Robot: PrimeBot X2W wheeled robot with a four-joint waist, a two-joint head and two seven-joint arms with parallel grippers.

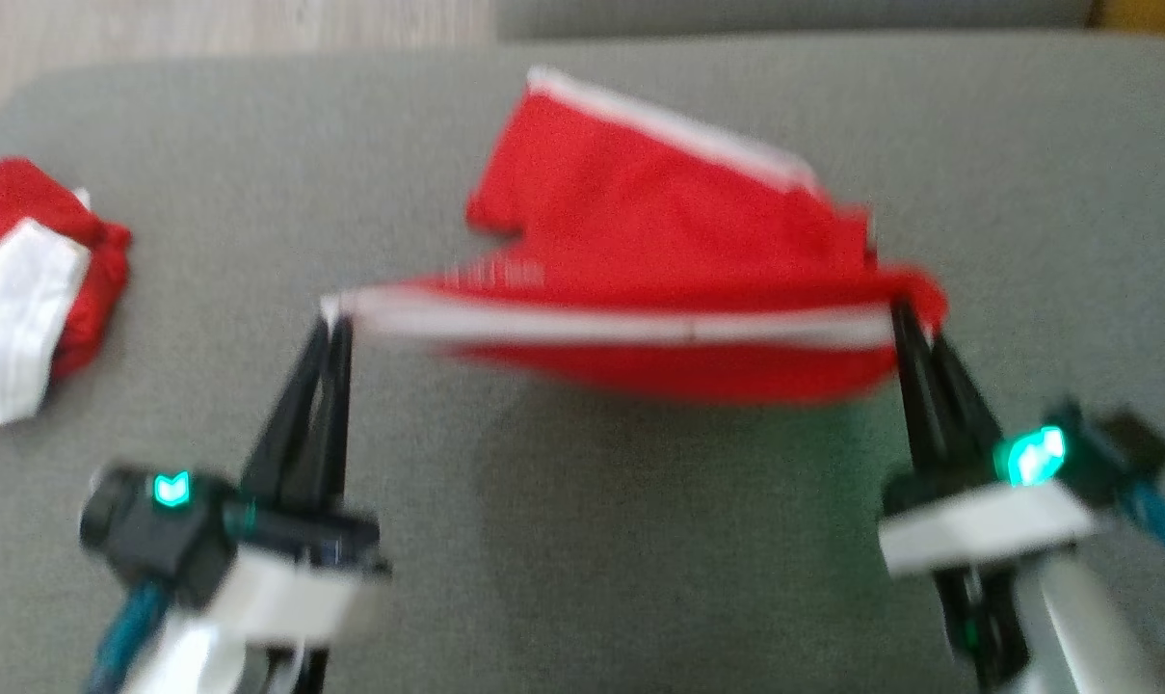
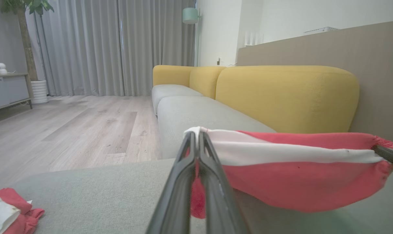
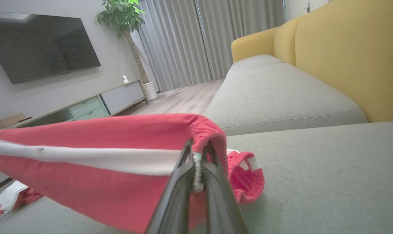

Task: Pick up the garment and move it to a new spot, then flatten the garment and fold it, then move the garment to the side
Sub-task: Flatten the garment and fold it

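Observation:
The garment (image 1: 659, 231) is red with white stripes, and its near edge is stretched taut in the air between my two grippers above the grey cushion (image 1: 582, 540). My left gripper (image 1: 336, 313) is shut on the garment's left corner, and the left wrist view shows its fingers (image 2: 196, 139) pinching the white stripe. My right gripper (image 1: 905, 308) is shut on the right corner, with the elastic hem (image 3: 198, 156) caught between its tips. The far part of the garment (image 3: 245, 172) trails down onto the cushion behind.
Another red and white cloth (image 1: 33, 289) lies crumpled at the cushion's left end. Yellow sofa backrests (image 2: 287, 94) rise beyond the grey seats, and wooden floor (image 2: 85, 126) lies off the cushion's far left edge.

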